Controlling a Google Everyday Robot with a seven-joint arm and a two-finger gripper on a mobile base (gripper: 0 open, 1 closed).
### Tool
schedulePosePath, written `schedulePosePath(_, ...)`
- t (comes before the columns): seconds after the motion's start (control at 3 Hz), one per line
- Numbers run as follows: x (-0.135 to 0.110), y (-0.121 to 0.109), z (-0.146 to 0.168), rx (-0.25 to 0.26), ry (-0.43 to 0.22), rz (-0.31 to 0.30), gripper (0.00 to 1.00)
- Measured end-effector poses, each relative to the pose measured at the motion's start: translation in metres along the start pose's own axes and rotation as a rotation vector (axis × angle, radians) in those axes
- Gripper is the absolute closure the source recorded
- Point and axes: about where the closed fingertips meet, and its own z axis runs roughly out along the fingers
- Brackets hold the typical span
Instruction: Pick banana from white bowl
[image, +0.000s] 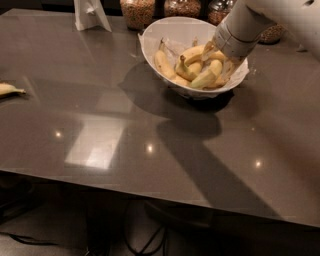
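Observation:
The white bowl (150, 45) stands at the back of the dark table, tilted, lined with crinkled white paper. Several yellow bananas (192, 67) lie in it. My gripper (218, 59) reaches down from the upper right into the right side of the bowl. Its tip is among the bananas and touches them. The white arm (245, 27) hides the bowl's far right rim.
A lone banana (7, 90) lies at the table's left edge. Glass jars of grain (138, 11) and a white stand (90, 14) line the back edge. The table's front edge (150, 192) runs across the lower frame, with cables on the floor below.

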Motion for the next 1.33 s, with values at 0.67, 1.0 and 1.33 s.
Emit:
schedulePosePath(0.67, -0.012, 0.006, 0.017, -0.028, -0.037, 0.005, 0.46)
schedulePosePath(1.0, -0.020, 0.005, 0.028, -0.042, -0.058, 0.001, 0.48)
schedulePosePath(1.33, -0.026, 0.001, 0.033, -0.048, -0.069, -0.010, 0.67)
